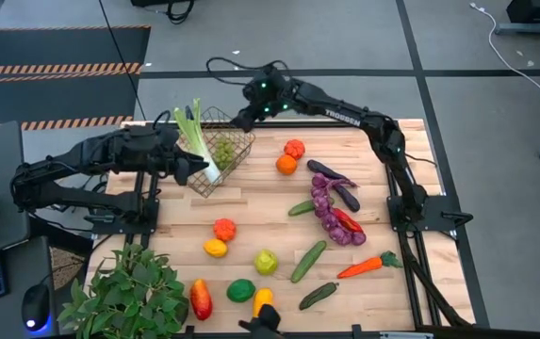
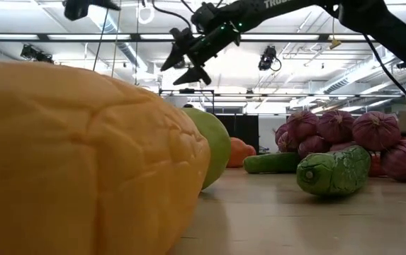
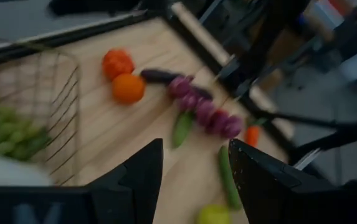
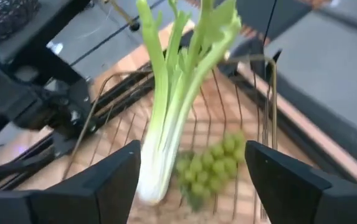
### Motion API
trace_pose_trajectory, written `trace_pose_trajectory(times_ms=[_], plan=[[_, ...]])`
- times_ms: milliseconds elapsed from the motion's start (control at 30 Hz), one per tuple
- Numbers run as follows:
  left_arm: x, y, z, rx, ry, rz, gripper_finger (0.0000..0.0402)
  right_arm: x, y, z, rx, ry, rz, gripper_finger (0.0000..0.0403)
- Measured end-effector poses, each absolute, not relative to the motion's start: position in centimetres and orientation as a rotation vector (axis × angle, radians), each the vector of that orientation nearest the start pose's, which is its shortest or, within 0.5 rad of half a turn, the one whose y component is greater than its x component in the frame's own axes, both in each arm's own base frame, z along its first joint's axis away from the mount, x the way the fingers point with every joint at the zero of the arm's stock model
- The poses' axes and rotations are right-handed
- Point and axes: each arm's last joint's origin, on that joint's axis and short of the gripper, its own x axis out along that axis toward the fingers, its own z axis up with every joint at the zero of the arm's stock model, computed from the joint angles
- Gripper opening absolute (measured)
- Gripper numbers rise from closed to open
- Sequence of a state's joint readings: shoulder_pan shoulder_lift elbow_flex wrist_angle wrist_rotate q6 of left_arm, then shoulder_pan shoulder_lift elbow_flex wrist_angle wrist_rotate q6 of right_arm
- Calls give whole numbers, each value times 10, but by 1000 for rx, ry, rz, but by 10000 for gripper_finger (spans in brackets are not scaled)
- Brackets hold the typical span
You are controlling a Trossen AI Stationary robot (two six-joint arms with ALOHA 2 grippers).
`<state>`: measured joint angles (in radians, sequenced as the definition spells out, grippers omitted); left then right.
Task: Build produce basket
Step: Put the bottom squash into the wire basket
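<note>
The dark wire basket [image 1: 220, 151] stands at the table's far left. In it a celery stalk [image 1: 197, 139] leans, white base down at the near left and leaves over the far rim, beside green grapes [image 1: 224, 151]. My left gripper [image 1: 192, 169] is open and empty, close beside the basket's left side; the basket [image 3: 53, 112] lies off to one side of its fingers. My right gripper [image 1: 246, 118] is open and empty above the basket's far right corner, looking down on the celery [image 4: 172, 106] and the grapes [image 4: 212, 165]. It also shows high up in the low view [image 2: 185, 60].
Loose produce lies over the table: a red and an orange piece [image 1: 290, 156], eggplants [image 1: 335, 181], a string of purple onions [image 1: 331, 212], cucumbers [image 1: 308, 261], a carrot [image 1: 368, 266], and yellow, green and red pieces [image 1: 240, 290] near the front. A leafy plant [image 1: 128, 292] stands at the near left.
</note>
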<state>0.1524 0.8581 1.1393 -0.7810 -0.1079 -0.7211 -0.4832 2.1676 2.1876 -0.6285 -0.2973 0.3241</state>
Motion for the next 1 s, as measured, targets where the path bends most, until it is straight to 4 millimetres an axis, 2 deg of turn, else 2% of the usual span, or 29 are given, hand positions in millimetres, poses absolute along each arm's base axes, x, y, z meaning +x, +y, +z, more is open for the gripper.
trace_pose_trajectory(times_ms=[200,433,567,700,867,1000], plan=[[148,25,366,-674,589,444,188,413,-214,342,481,777,-261,284],[180,25,346,-560,799,258,187,394,-195,335,540,1038,-194,280],[201,26,330,-528,918,172,187,386,-174,344,549,1113,-180,279],[216,25,317,-507,992,130,187,376,-152,360,517,1164,-254,279],[225,20,306,-423,1070,70,187,359,-116,383,497,1205,-323,279],[228,14,296,-378,1108,29,188,347,-82,405,507,1147,-377,279]])
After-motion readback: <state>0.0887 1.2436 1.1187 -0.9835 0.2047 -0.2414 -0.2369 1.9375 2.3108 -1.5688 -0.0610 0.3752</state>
